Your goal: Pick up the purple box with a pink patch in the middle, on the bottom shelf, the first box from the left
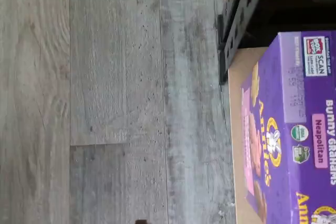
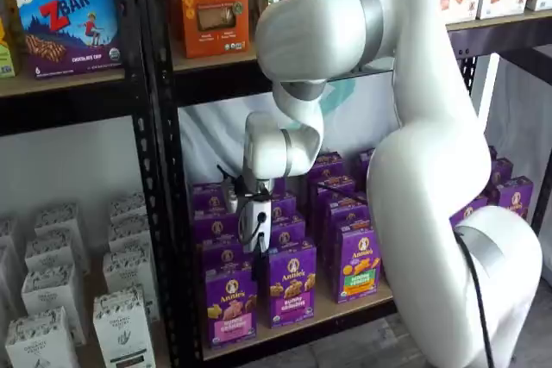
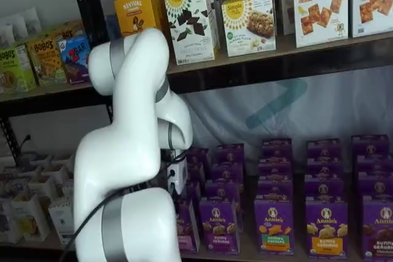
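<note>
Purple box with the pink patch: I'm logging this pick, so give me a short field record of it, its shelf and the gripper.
box: purple box, upright, front row
support: bottom shelf
tool: gripper, apart from the box, holding nothing
jaws: open
task: box not yet picked up

Purple box [image 2: 231, 305] — leftmost, front row — on bottom shelf [image 2: 293, 327].

purple box [image 1: 294, 129] lying sideways in the turned picture, pink patch on front | stands on tan bottom shelf [image 1: 239, 129] | black upright [image 1: 236, 19] beside | grey wood floor [image 1: 105, 98]
</note>
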### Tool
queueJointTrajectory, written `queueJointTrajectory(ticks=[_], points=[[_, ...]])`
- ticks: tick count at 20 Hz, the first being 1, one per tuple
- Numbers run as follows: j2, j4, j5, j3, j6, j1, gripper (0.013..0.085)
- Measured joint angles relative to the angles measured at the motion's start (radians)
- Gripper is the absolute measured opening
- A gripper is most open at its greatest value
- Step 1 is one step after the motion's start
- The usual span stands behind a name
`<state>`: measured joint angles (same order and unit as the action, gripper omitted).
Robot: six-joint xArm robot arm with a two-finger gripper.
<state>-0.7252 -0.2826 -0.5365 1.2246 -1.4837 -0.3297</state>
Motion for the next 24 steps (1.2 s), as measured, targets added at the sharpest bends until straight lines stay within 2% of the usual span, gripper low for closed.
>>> queueJointTrajectory(ticks=[3,8,18,24], points=[[0.000,0.030,0.047,-0.011,0.026,-0.002,0.0850],[-0.007,0.049,0.052,0.000,0.041,0.001,0.0850],[-0.043,0.011,0.104,0.025,0.018,-0.012,0.0850],[-0.093,0.025,0.098,0.085,0.034,-0.014,0.0850]])
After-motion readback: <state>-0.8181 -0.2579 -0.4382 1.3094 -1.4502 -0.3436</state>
